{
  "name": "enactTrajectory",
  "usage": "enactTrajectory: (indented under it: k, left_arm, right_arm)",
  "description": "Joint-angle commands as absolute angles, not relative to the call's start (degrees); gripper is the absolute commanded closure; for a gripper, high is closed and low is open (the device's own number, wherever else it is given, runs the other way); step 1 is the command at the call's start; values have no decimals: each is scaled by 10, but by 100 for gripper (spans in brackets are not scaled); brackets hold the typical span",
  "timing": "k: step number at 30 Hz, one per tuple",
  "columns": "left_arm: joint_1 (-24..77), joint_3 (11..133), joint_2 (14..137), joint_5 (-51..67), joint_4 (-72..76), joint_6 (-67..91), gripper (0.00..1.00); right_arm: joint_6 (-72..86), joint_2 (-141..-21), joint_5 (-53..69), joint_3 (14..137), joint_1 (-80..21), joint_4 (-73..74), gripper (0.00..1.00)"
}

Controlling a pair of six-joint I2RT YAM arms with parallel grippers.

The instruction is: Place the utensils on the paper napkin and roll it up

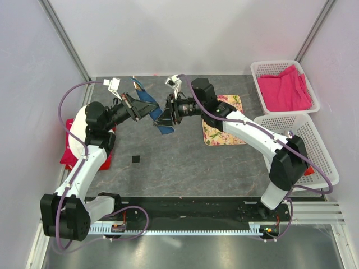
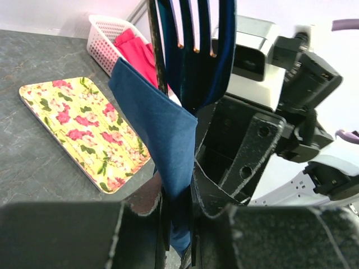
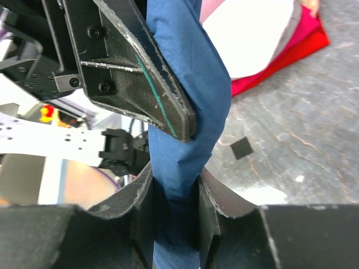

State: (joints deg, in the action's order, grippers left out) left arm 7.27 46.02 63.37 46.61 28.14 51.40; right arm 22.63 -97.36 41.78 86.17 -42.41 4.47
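The blue paper napkin [image 1: 150, 106] is folded round the utensils and held in the air over the middle of the table. Dark-blue fork tines [image 2: 196, 45] stick out of the napkin [image 2: 162, 134] at the top of the left wrist view; another utensil sticks out beside them. My left gripper [image 1: 140, 106] is shut on one end of the napkin, seen close up in the left wrist view [image 2: 179, 207]. My right gripper [image 1: 166, 116] faces it and is part open, with the napkin [image 3: 185, 112] between its fingers [image 3: 143, 202].
A floral mat [image 1: 224, 128] lies right of centre under the right arm. A white basket with pink cloth [image 1: 283, 84] stands at the back right, a second white basket [image 1: 305, 148] in front of it. Red cloth [image 1: 70, 152] lies at the left. A small black square [image 1: 135, 159] is on the table.
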Motion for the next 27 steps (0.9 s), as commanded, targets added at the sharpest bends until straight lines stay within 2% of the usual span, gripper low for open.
enactTrajectory:
  k: [1, 5, 9, 13, 14, 17, 27]
  left_arm:
    - [81, 466, 618, 486, 355, 538, 98]
    - [83, 463, 620, 497, 367, 544, 98]
    - [87, 458, 618, 509, 375, 544, 98]
    - [88, 456, 617, 508, 376, 543, 98]
    - [88, 457, 617, 509, 376, 543, 98]
    - [88, 458, 619, 509, 376, 542, 98]
    - [90, 456, 621, 522, 376, 528, 98]
  right_arm:
    - [293, -974, 478, 836, -419, -38, 75]
    - [314, -971, 495, 831, -417, -60, 60]
    - [324, -974, 503, 831, -415, -69, 59]
    - [336, -974, 511, 824, -416, -83, 71]
    - [347, -973, 514, 819, -416, -103, 82]
    - [356, -968, 516, 809, -415, -114, 100]
    - [295, -951, 468, 808, -408, -62, 100]
